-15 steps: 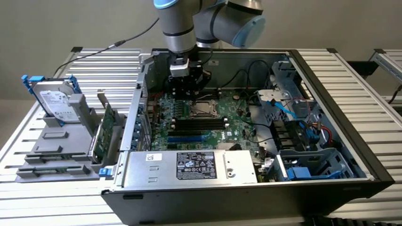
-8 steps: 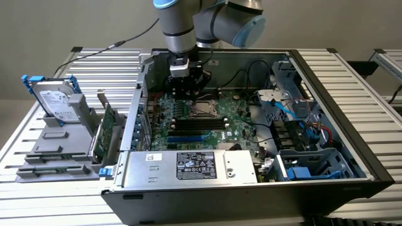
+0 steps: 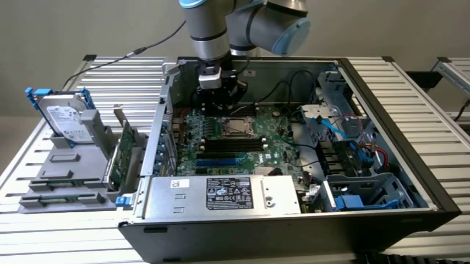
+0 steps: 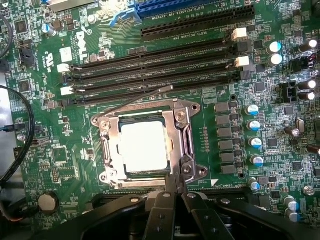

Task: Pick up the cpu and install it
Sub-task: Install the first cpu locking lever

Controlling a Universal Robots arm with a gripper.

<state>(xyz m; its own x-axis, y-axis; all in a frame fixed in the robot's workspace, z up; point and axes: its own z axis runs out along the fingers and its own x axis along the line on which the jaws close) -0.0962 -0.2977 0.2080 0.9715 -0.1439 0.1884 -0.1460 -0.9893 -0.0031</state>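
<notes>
Gripper (image 4: 176, 184), fingers pressed together, is standing just beside the socketed cpu (image 4: 144, 146), judged light, stiff, fragile, graspable only by opposite edges.

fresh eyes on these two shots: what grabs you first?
The arm reaching into the open computer case, mid-frame in the exterior view. In the wrist view the cpu glares bright inside the socket frame, and the gripper is shut, tips at the frame's edge. At the exterior view's left, a hard drive stands in blue brackets.

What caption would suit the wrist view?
Shut gripper at the socket frame, cpu lying inside, green motherboard around.
</notes>
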